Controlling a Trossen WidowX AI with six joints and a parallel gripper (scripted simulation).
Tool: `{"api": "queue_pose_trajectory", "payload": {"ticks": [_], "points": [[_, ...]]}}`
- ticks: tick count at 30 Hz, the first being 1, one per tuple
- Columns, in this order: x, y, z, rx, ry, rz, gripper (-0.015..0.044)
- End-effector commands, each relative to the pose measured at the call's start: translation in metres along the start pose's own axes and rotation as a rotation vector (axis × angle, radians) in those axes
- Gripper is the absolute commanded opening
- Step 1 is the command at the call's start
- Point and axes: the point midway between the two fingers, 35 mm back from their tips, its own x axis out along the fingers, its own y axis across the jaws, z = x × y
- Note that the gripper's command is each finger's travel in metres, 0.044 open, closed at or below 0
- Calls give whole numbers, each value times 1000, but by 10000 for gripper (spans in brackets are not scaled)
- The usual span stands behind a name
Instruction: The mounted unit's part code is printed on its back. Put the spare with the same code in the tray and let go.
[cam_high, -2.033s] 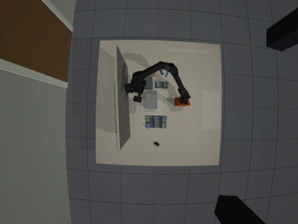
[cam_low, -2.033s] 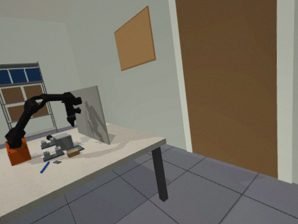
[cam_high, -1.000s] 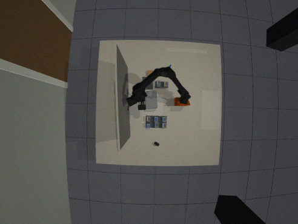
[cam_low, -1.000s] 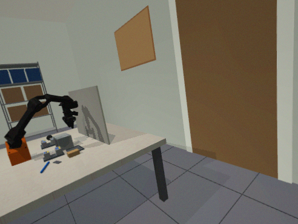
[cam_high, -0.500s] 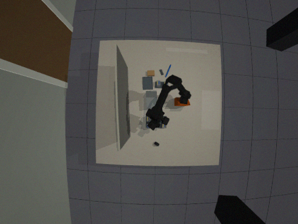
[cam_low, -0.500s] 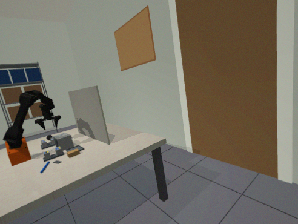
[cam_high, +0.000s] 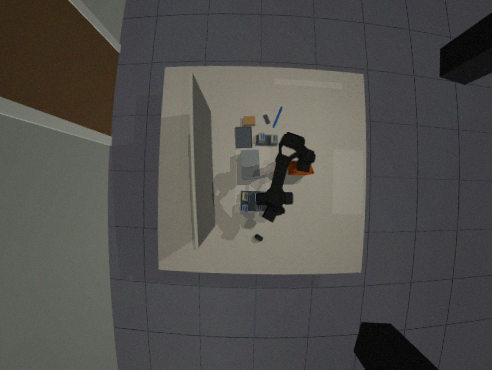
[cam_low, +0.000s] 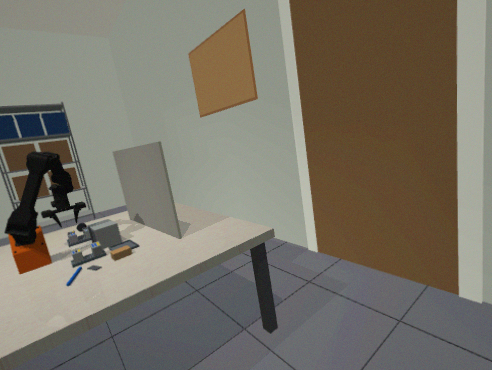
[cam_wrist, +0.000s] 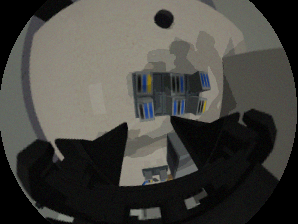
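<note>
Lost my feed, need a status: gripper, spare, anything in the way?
Gripper open, empty, above the near spare. Spare on the table, not yet gripped. Tray holds nothing. Nothing between fingers and spare.

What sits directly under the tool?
A dark rack of blue-labelled spare parts lies on the beige table beneath the partly open black tool. The arm covers part of it from above.
</note>
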Motion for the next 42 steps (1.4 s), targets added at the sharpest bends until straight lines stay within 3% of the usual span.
{"api": "queue_pose_trajectory", "payload": {"ticks": [1, 42], "points": [[9, 3, -2, -13, 11, 1, 300], [68, -1, -1, -13, 12, 0, 300]]}}
